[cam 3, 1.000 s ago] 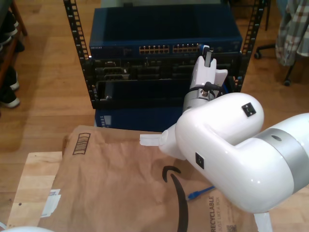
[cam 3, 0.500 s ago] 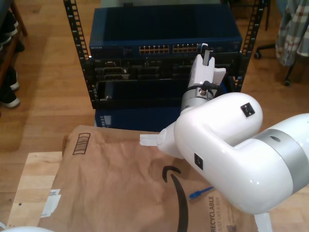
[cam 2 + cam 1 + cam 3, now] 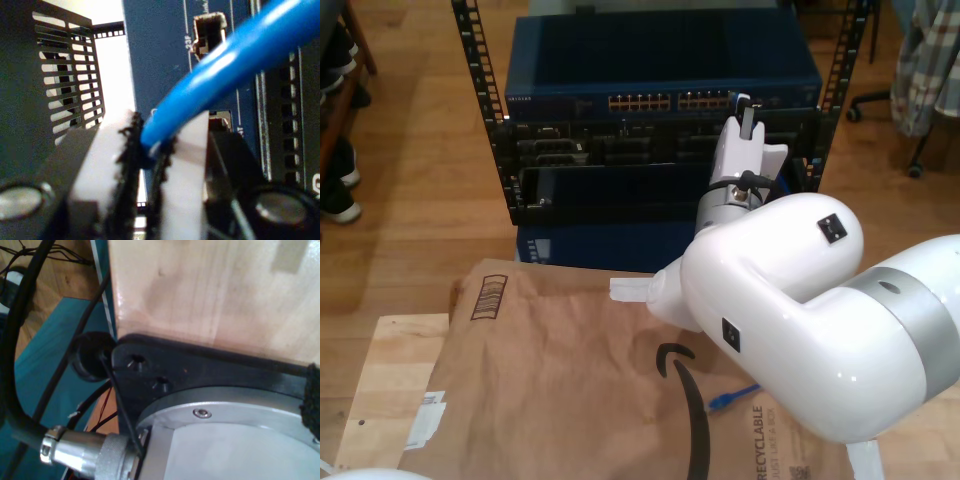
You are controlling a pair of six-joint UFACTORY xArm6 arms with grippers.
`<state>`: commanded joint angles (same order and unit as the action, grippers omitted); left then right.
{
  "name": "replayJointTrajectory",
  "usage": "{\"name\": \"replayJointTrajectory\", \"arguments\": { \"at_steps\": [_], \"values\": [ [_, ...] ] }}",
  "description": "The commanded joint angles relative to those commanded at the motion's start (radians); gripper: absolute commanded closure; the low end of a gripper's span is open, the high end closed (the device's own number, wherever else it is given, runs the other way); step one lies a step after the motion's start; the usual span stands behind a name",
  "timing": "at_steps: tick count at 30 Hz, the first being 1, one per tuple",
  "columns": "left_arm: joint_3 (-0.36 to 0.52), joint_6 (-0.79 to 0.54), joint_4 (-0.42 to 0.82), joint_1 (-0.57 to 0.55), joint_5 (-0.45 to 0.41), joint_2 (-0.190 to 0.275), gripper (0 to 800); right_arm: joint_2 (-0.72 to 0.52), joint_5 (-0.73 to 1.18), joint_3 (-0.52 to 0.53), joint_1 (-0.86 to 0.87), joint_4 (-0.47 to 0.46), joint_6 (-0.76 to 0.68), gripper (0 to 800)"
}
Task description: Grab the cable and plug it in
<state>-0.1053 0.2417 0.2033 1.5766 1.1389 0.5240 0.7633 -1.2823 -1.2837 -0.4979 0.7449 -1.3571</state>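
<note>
Behind the brown paper (image 3: 560,380), the switch's ports (image 3: 672,101) sit just beyond my second gripper (image 3: 150,150), clamped on the cable (image 3: 225,75), pointing portward.

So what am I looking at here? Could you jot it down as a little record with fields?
Scene: a network rack on a wooden floor, brown paper in front of it
Second end effector: shut on the blue cable, held up at the rack's ports
Cable's other end: blue, lying on the paper
First wrist view: pale wood, black robot cable
</note>
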Motion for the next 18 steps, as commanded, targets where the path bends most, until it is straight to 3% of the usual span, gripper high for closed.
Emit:
{"name": "replayJointTrajectory", "arguments": {
  "at_steps": [18],
  "values": [
    [0.0, 0.0, 0.0, 0.0, 0.0, 0.0, 0, 0.005, -0.005, 0.014, -0.012, 0.006, -0.014, 800]
  ]
}}
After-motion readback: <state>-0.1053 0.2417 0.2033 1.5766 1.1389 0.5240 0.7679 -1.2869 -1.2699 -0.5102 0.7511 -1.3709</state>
